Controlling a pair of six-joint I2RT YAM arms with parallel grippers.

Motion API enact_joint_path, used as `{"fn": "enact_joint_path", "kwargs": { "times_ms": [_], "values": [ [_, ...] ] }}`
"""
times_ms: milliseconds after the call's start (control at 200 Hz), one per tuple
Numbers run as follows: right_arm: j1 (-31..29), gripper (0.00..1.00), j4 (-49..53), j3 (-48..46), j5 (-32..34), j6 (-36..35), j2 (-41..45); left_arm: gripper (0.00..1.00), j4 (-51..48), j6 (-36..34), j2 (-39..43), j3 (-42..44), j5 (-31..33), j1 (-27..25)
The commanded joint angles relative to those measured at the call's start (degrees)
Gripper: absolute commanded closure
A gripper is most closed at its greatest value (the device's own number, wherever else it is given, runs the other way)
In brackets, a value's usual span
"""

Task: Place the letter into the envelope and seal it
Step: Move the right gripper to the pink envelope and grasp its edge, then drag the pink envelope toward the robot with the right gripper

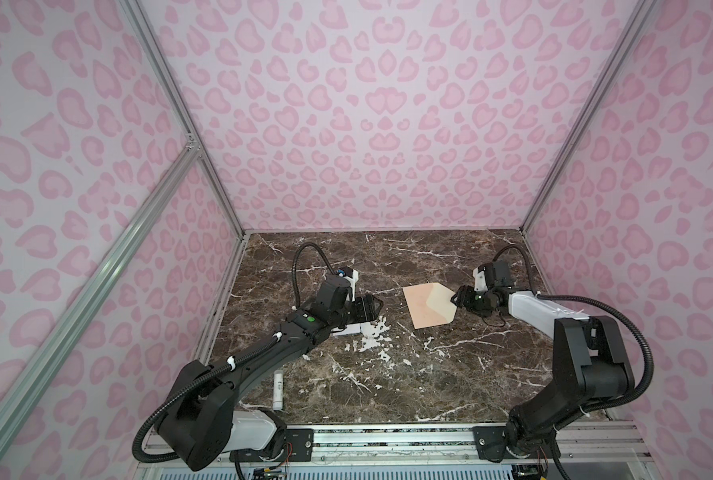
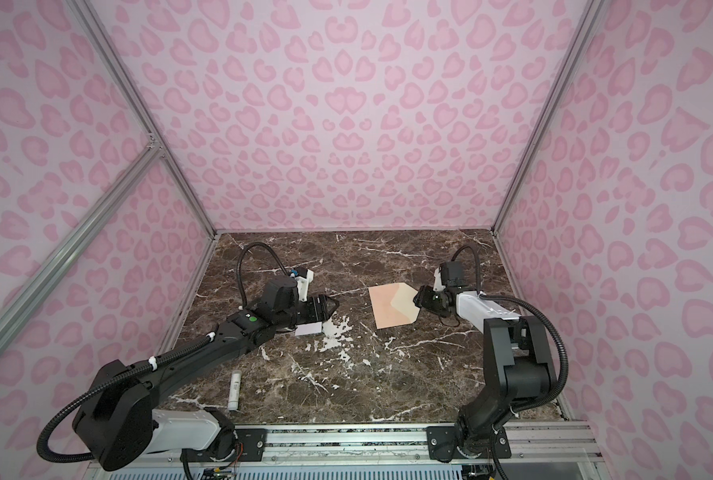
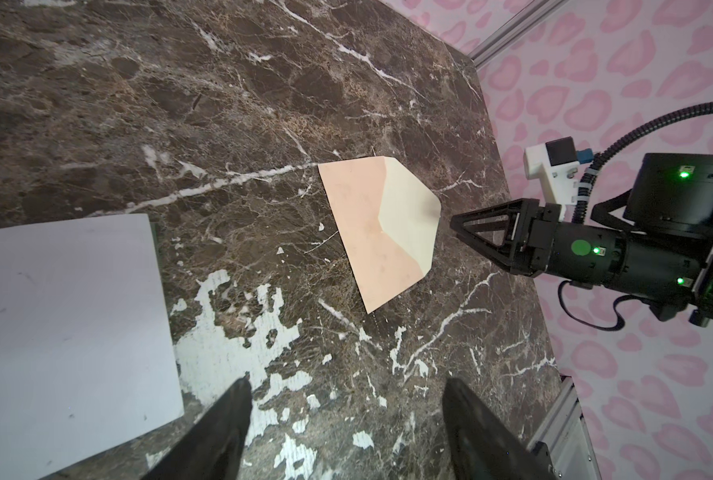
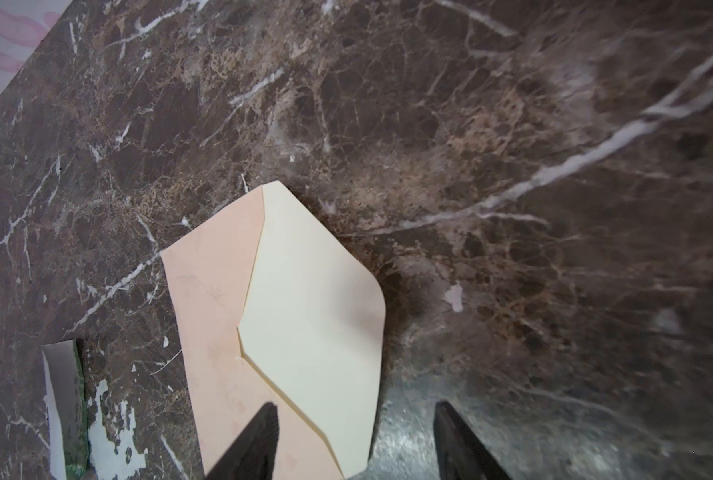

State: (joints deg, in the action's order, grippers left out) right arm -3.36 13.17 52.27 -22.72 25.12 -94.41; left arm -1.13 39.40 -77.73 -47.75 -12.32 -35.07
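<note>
Envelope (image 1: 427, 305) lies flat mid-table, its flap open toward 3 o'clock, where the right gripper (image 4: 355, 405) hovers with fingers spread and empty. The letter (image 3: 68, 332) lies apart at the envelope's 9 o'clock by the left gripper (image 3: 346, 380), whose fingers are likewise spread. Inserting and sealing both look undone.

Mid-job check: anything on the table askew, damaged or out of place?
The envelope lies skewed on the table, flap open toward the right gripper. White patches mar the surface beside the letter; whether chips or residue is unclear. The glue stick lies on its side.
</note>
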Motion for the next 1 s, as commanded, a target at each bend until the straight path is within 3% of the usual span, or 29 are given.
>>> {"fn": "enact_joint_path", "kwargs": {
  "times_ms": [0, 495, 890, 995],
  "values": [
    [0.2, 0.4, -5.8, -0.9, -2.7, 0.9, -1.3, 0.25, 4.2, 0.7, -1.0, -0.8, -1.7, 0.0],
    [2.5, 0.5, -7.8, 1.2, -8.1, -1.2, -7.0, 0.26, 8.1, 1.4, -6.3, -3.5, -5.3, -0.2],
    [2.5, 0.59, -6.5, 1.9, -9.4, -2.5, -8.6, 0.26, 7.5, 0.2, -4.5, -2.6, -4.6, -0.2],
    [2.5, 0.67, -6.5, 1.7, -9.6, -2.5, -8.5, 0.26, 7.5, -0.1, -3.7, -1.9, -4.3, -0.2]
  ]
}}
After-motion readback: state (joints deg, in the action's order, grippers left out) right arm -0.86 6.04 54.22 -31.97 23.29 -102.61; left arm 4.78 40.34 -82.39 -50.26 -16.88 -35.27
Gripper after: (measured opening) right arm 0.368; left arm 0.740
